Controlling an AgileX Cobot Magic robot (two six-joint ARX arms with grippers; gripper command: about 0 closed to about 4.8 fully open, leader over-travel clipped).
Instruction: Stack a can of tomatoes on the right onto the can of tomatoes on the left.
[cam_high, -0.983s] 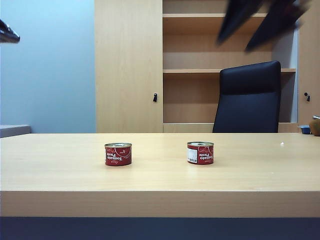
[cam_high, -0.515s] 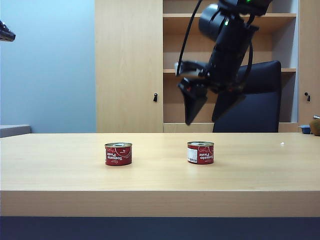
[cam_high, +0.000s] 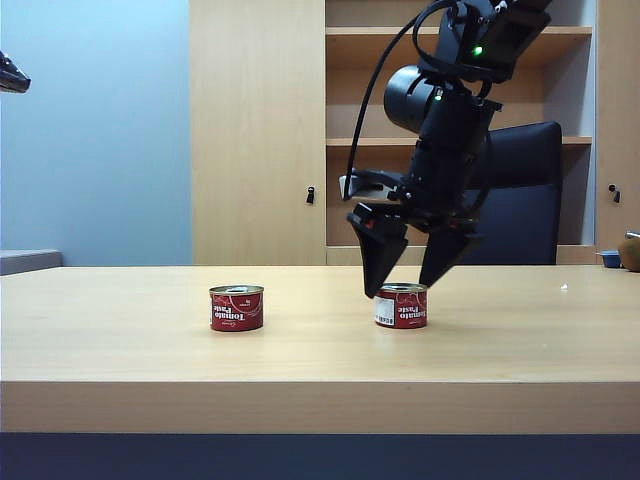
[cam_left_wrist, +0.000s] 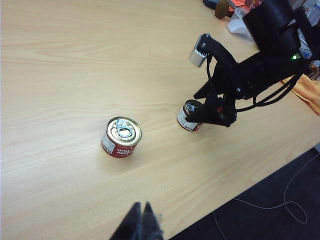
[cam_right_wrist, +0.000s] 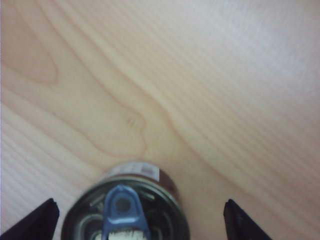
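So from across the table (cam_high: 300, 350) you've got 2 tomato paste cans standing upright, well apart: the left can (cam_high: 236, 308) and the right can (cam_high: 401, 305). The right gripper (cam_high: 405, 272) hangs just above the right can, pointing down, jaws spread wide with 1 finger on each side of the rim and not touching it as far as I can tell. The can's axis is vertical and sits pretty much dead center under the gap, so my guess is the next bit is just a straight drop and a squeeze. The left gripper (cam_high: 12, 75) is only a dark tip way up in the far left corner, well apart from both cans, so the right arm is clearly the nearer 1. Left wrist view: it looks down from high up, the left can (cam_left_wrist: 121, 137) shows its pull-tab lid still sealed, and the right can (cam_left_wrist: 190, 116) is half hidden under the right gripper (cam_left_wrist: 212, 111). The left gripper (cam_left_wrist: 142, 222) shows fingertips pressed together, looks closed and empty. Right wrist view: the right can (cam_right_wrist: 131, 210) sits between the 2 wide-apart fingertips (cam_right_wrist: 36, 219), lid unopened, tab visible.
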